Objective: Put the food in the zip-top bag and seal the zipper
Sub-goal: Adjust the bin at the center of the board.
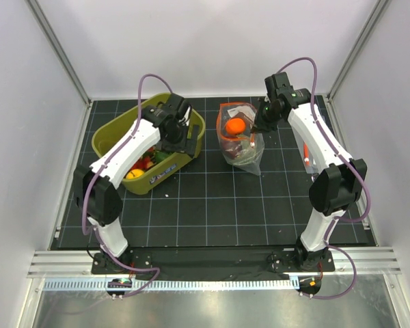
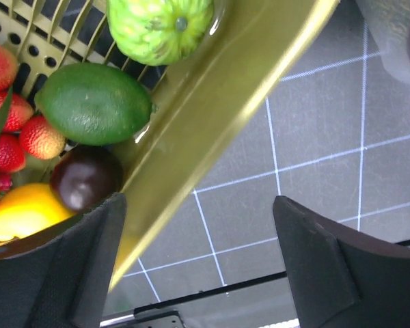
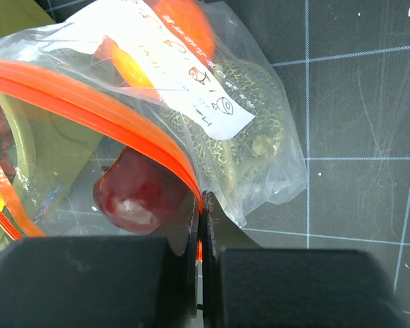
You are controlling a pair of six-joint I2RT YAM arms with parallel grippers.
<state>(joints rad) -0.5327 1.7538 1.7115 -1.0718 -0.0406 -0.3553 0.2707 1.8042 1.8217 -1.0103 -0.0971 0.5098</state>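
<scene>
While the left arm reaches over an olive-green basket (image 1: 113, 133) on the left of a dark gridded mat (image 1: 212, 212), the left gripper (image 2: 198, 273) stands wide open and holds nothing, one finger above the basket's inside and the other above the mat, straddling the basket's rim. Inside the basket, the left wrist view shows a pale-green bumpy fruit (image 2: 160, 24), a smooth green fruit (image 2: 94, 102), red strawberries (image 2: 7, 102), a dark purple fruit (image 2: 87, 178) and a yellow fruit (image 2: 20, 215). To the right, apart from the basket, the clear zip-top bag (image 1: 242, 150) sits on the mat. It holds a bright orange (image 1: 235, 126), a dark red fruit (image 3: 140, 195) and a mottled green round fruit (image 3: 249, 130), with a white handwritten label (image 3: 171, 61) on the plastic. Farther right, the right gripper (image 3: 201, 212) is clamped shut on the orange-red zipper (image 3: 89, 102) at the bag's mouth.
</scene>
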